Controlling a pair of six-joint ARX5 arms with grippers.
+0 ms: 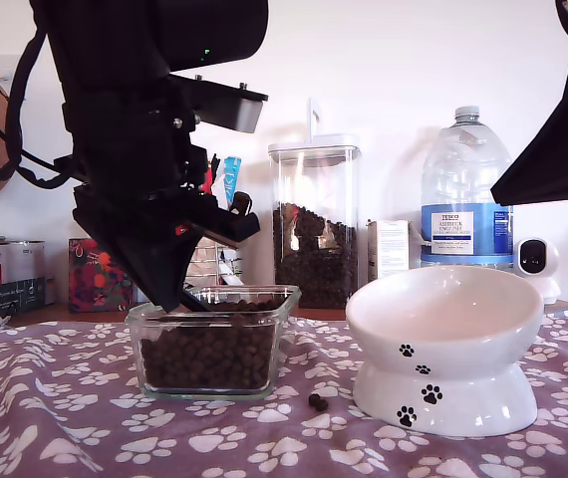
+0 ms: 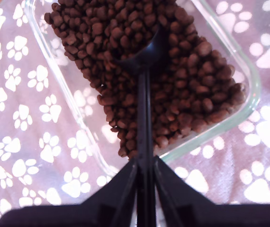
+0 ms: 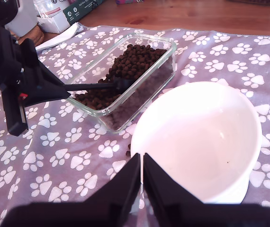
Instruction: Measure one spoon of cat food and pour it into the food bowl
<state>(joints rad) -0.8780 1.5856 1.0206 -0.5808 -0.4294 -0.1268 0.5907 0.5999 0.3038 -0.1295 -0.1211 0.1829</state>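
Gripping the spoon (image 2: 145, 94) by its thin handle, my first gripper (image 2: 145, 172) digs its cup into the cat food (image 2: 173, 90) in the square glass dish (image 1: 214, 344). My second gripper (image 3: 142, 172), jaws together, empty, hovers over the empty food bowl (image 3: 206, 137).

Black arms, wedge-shaped jaws

My first gripper (image 1: 179, 289) is matte black and angular (a small red mark, a green light above), black cables trailing; my second gripper (image 3: 142, 182) shows tapered black fingers.
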